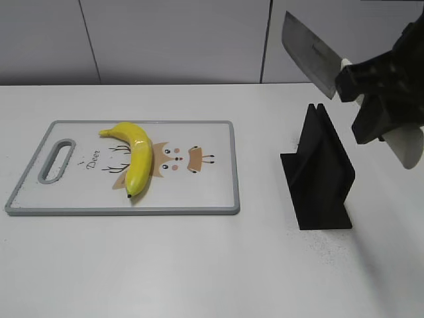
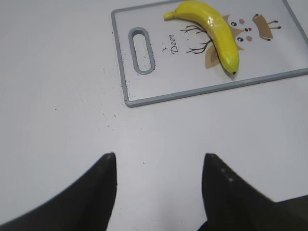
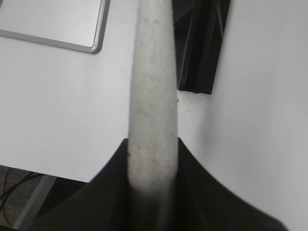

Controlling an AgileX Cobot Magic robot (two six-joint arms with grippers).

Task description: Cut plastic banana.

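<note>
The plastic banana (image 1: 136,157) is glossy yellow and lies whole on the white cutting board (image 1: 212,195), dark tip toward the front; it also shows in the left wrist view (image 2: 216,31). My right gripper (image 1: 361,83) is shut on the white handle (image 3: 151,96) of a cleaver, whose blade (image 1: 308,53) points up and left, high above the black knife stand (image 1: 321,172). My left gripper (image 2: 159,161) is open and empty over bare table in front of the board's handle end; it is out of the exterior view.
The board (image 2: 192,89) has a grey rim, a handle slot (image 2: 141,50) at its left end and a deer drawing. The knife stand (image 3: 197,45) stands right of the board. The table's front edge shows in the right wrist view.
</note>
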